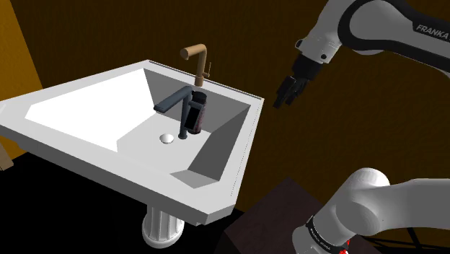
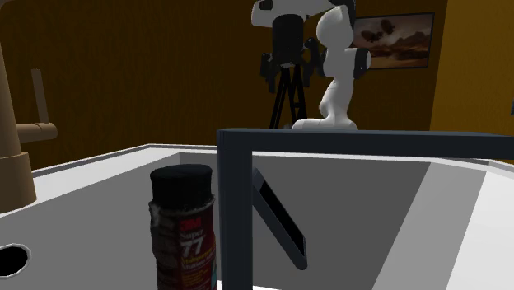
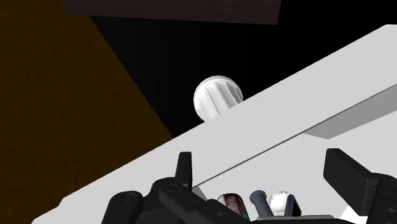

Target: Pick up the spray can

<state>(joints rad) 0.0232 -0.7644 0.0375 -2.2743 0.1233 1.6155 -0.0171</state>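
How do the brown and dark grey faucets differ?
The brown faucet stands on the back rim of the sink; the dark grey faucet stands in the basin. The brown faucet is rounded, the dark grey faucet square-edged. Both stand upright, spouts toward the shoulder view's left.

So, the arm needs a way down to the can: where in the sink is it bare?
Bare: the basin floor left of the drain in the shoulder view, and the near rim. Crowded: the spray can stands beside the dark faucet, bronze tap behind.
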